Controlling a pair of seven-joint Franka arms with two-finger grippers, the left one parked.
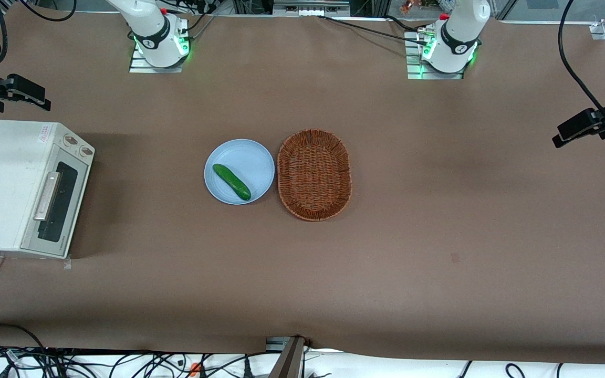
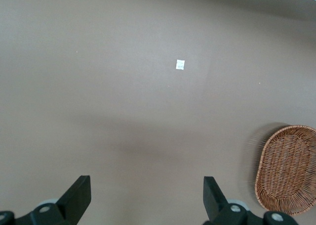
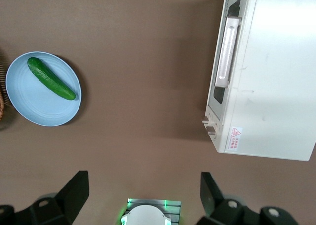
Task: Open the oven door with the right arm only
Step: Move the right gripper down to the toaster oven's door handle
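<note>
Matte brown table (image 1: 386, 262). Boxy cream oven (image 1: 6, 178), oven door (image 1: 55, 207) apparently closed. Gripper (image 3: 143, 198) spread wide, high above table, holding nothing.

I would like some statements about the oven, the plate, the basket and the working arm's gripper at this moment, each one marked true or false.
1. The oven door is closed. True.
2. The cucumber lies in the wicker basket. False: it lies on the blue plate, and nothing shows in the basket.
3. The gripper grasps the door's silver handle. False: it is open and apart from the oven, holding nothing.
4. The plate and the basket lie beside each other. True.
5. The oven stands at the parked arm's end of the table. False: it stands toward the working arm's end.
</note>
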